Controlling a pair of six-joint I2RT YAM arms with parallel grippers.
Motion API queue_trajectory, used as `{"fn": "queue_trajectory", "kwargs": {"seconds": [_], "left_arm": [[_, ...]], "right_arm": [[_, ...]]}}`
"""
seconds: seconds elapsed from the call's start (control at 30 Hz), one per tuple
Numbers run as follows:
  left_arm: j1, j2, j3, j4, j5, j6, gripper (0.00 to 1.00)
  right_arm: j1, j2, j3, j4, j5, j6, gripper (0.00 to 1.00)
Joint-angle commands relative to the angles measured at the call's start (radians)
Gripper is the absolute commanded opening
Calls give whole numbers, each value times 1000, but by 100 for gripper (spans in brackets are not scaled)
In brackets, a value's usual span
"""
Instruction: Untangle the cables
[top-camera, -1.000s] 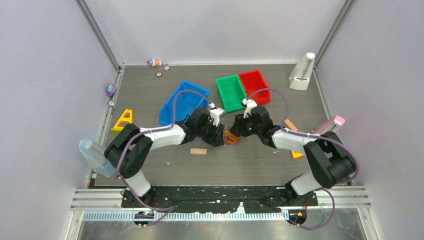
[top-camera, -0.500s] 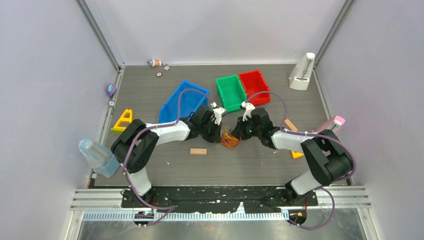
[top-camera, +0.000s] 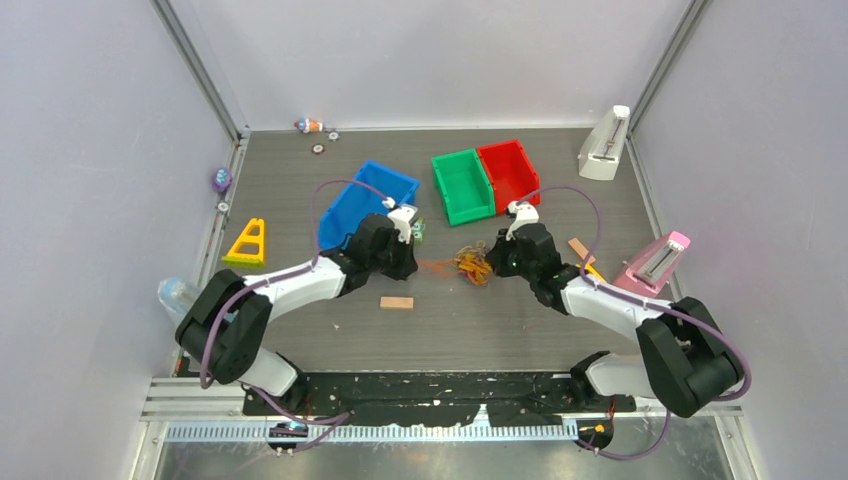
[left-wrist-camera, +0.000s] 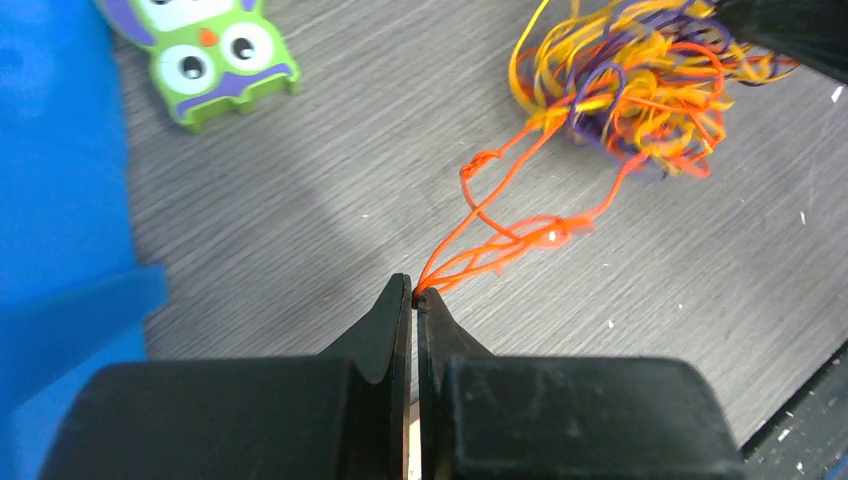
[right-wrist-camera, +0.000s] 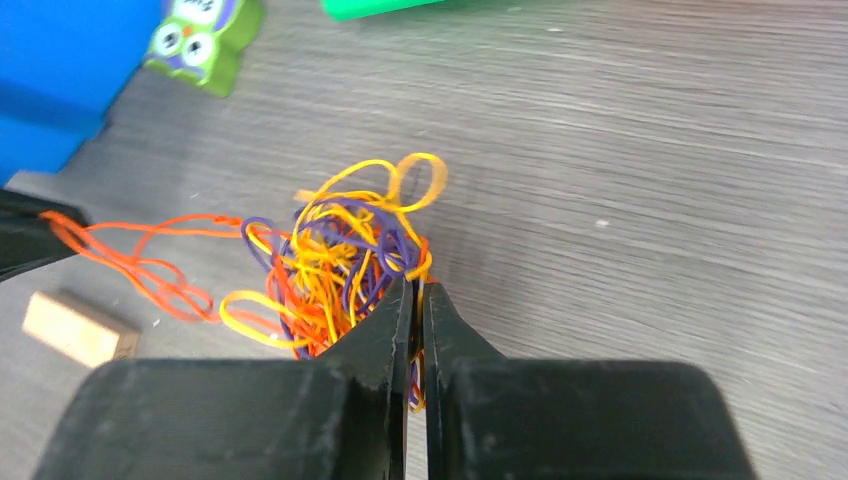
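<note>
A fist-sized tangle of orange, yellow and purple cables (top-camera: 472, 265) lies mid-table; it also shows in the left wrist view (left-wrist-camera: 640, 85) and the right wrist view (right-wrist-camera: 340, 260). An orange-red strand (left-wrist-camera: 500, 225) stretches from the tangle to my left gripper (left-wrist-camera: 414, 292), which is shut on its end. The strand also shows in the right wrist view (right-wrist-camera: 140, 255) and the top view (top-camera: 435, 266). My right gripper (right-wrist-camera: 417, 285) is shut on the tangle's near side, with strands between the jaws. In the top view the left gripper (top-camera: 412, 262) is left of the tangle and the right gripper (top-camera: 492, 262) right of it.
A blue bin (top-camera: 362, 200) sits behind the left gripper, a green bin (top-camera: 461, 185) and red bin (top-camera: 508, 172) further back. A green owl toy (left-wrist-camera: 215, 55) lies by the blue bin. A wooden block (top-camera: 396, 302), yellow triangle (top-camera: 247, 241), pink-topped metronome (top-camera: 655, 260) and white metronome (top-camera: 605, 145) stand around.
Both grippers have moved apart: the left one left with the orange-red strand, the right one right with the tangle. The strand is now drawn out between them.
</note>
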Motion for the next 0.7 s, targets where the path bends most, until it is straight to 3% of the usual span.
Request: {"fn": "queue_trajectory", "kwargs": {"seconds": [0.0,0.27,0.67], "left_arm": [[27,-95,-58,77,-110,-22,0],[43,-331,-226,169,-315,-25,0],[48,-646,-404,249,-502,-22,0]], "right_arm": [[-27,-57,-16,-51,236,47,5],[-55,-167,-51,-155,572,189,5],[-120,-421,-173,-208,806,355,5]]}}
